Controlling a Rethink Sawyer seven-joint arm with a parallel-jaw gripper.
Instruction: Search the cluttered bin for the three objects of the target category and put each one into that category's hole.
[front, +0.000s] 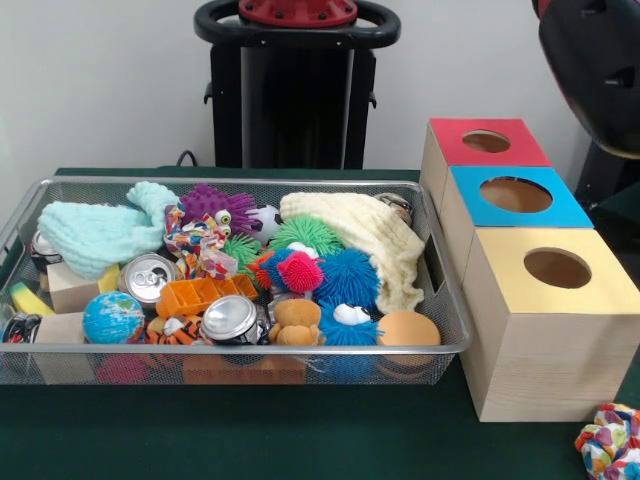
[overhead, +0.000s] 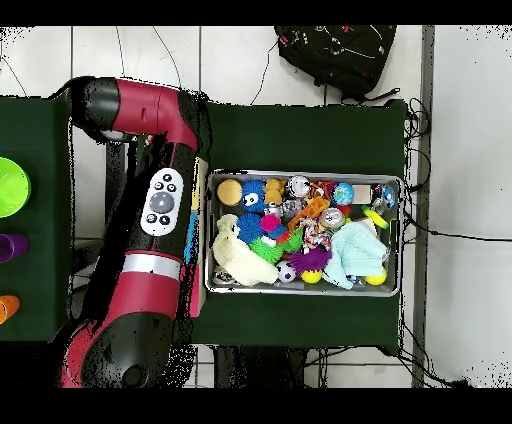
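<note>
The wire mesh bin (front: 250, 348) stands on the green table, full of toys; it also shows in the overhead view (overhead: 300, 174). One spotted cloth knot (front: 200, 243) lies in the bin near its back middle, among spiky balls. A second spotted knot (front: 610, 442) lies on the table outside the bin, in front of the yellow-topped box. No third knot shows. The round hole (front: 556, 268) in the yellow top is open and unobstructed. The red and black arm (overhead: 160, 200) reaches over the boxes and hides them in the overhead view. The gripper does not show.
The blue-topped box (front: 560, 212) and the red-topped box (front: 455, 132) stand behind the yellow one. The bin holds cans (front: 230, 318), spiky balls (front: 348, 275), a mint cloth (front: 95, 235), a cream cloth (front: 375, 235) and a globe ball (front: 112, 318). A black bag (overhead: 335, 55) lies on the floor.
</note>
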